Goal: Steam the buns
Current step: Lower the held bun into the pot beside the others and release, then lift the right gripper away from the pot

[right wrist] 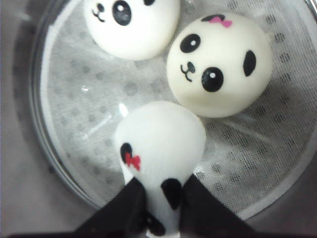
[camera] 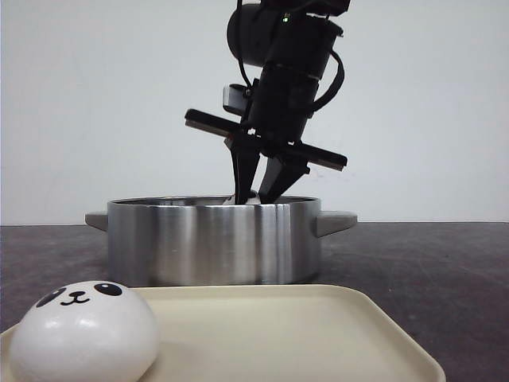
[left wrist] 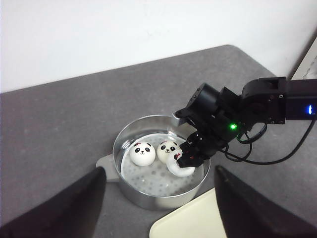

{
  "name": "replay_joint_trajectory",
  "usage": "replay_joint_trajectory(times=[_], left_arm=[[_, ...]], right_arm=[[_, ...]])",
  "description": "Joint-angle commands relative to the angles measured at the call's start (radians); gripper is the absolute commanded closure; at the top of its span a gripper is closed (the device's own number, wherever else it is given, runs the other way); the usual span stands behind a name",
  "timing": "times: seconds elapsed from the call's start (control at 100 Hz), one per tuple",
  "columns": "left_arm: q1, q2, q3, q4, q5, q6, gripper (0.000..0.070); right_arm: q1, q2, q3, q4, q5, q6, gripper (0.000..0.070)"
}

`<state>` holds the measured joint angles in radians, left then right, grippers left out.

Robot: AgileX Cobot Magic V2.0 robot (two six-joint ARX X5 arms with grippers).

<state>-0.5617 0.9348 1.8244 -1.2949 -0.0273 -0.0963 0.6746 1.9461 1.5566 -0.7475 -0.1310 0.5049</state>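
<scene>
The dark tabletop [camera: 413,270] is carrying a steel pot [camera: 213,243] and a cream tray [camera: 318,334]. The right end effector [right wrist: 163,210] is squeezing one bun [right wrist: 161,148] inside the pot beside two buns [left wrist: 142,153]; a fourth bun [camera: 83,333] is sitting on the tray. The left end effector [left wrist: 158,208] is hanging spread open.

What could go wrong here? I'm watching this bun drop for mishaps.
The right hand squeezes its bun hard, so the bun may spring or stick on release. It hangs close beside a bun already in the pot, so it might land on or nudge that one. The fingers reach below the pot's rim and might clip it on leaving.
</scene>
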Motion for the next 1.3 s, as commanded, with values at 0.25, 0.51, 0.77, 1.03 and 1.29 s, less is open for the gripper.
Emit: replay_joint_trajectory(times=[0.25,0.51,0.77,1.03,1.29], left_arm=[[-0.008,0.006,0.018,0.005,-0.003,0.006,0.0306],[-0.008,0.007,0.018,0.005,-0.003,0.005,0.0306],[-0.008,0.012,0.018,-0.024,-0.003,-0.001,0.0306],[-0.008,0.014,0.018,-0.045,-0.003,-0.003,0.0306],[-0.008,0.015,0.018,-0.047,-0.003,-0.006,0.0306]], right_arm=[[-0.005,0.023,0.016,-0.032,-0.008,0.019,0.0401],[-0.011,0.023,0.016,-0.055,-0.013,0.019,0.0257],[-0.017,0.023,0.016,-0.071,-0.027,0.019,0.0254],[-0.023,0.021,0.016,-0.1,-0.027,0.011,0.0168],[-0.03,0.018,0.061,-0.127,-0.023,-0.031,0.0001]])
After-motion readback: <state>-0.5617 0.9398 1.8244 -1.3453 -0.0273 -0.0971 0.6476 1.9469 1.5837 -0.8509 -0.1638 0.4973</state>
